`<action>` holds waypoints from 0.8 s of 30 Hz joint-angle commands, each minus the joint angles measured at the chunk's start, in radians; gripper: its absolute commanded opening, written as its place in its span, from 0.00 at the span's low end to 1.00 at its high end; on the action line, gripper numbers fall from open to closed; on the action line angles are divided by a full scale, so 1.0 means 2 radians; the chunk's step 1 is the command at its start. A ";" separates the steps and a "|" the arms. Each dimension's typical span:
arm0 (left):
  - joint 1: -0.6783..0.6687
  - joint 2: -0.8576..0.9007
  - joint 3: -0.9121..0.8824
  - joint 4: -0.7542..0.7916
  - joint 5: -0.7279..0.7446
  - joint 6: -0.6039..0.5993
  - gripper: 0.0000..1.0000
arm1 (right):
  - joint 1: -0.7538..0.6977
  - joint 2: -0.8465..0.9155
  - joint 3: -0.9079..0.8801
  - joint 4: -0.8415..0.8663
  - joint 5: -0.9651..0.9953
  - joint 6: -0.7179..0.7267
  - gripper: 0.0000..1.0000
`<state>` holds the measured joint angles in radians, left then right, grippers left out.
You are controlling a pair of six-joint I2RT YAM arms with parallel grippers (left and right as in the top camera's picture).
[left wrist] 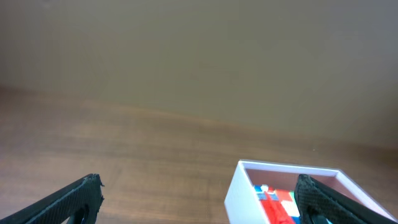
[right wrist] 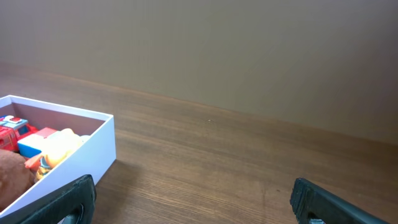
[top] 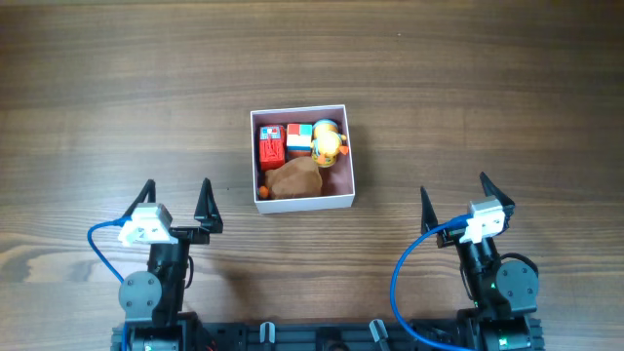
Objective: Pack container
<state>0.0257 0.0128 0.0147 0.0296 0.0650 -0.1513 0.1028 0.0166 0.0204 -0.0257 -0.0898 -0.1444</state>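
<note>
The container (top: pixel 303 202) is a square white-walled box with a pink inside, at the middle of the table. It holds a red toy (top: pixel 271 148), a red, white and blue block (top: pixel 298 136), a yellow duck-like toy (top: pixel 328 143) and a brown lump (top: pixel 294 178). My left gripper (top: pixel 176 203) is open and empty, below and left of the box. My right gripper (top: pixel 454 197) is open and empty, below and right of it. The box shows at lower right in the left wrist view (left wrist: pixel 239 193) and at lower left in the right wrist view (right wrist: pixel 93 149).
The wooden table (top: pixel 507 97) runs all round the box. A plain wall stands behind the table's far edge (right wrist: pixel 249 115). Blue cables (top: pixel 405 278) loop beside both arm bases at the front edge.
</note>
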 commanded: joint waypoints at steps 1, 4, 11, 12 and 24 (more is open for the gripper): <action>0.003 -0.005 -0.005 -0.033 -0.014 0.008 1.00 | -0.002 -0.003 -0.001 0.002 -0.008 -0.006 1.00; 0.003 -0.002 -0.005 -0.053 -0.014 0.008 1.00 | -0.002 -0.003 -0.001 0.002 -0.008 -0.006 1.00; 0.003 -0.002 -0.005 -0.052 -0.014 0.008 1.00 | -0.002 -0.003 -0.001 0.002 -0.008 -0.005 1.00; 0.003 -0.002 -0.005 -0.052 -0.014 0.008 1.00 | -0.002 -0.003 -0.001 0.002 -0.008 -0.005 1.00; 0.003 -0.002 -0.005 -0.052 -0.014 0.008 1.00 | -0.002 -0.003 -0.001 0.002 -0.008 -0.006 1.00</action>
<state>0.0257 0.0139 0.0113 -0.0689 0.0494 -0.1513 0.1028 0.0166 0.0204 -0.0257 -0.0902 -0.1444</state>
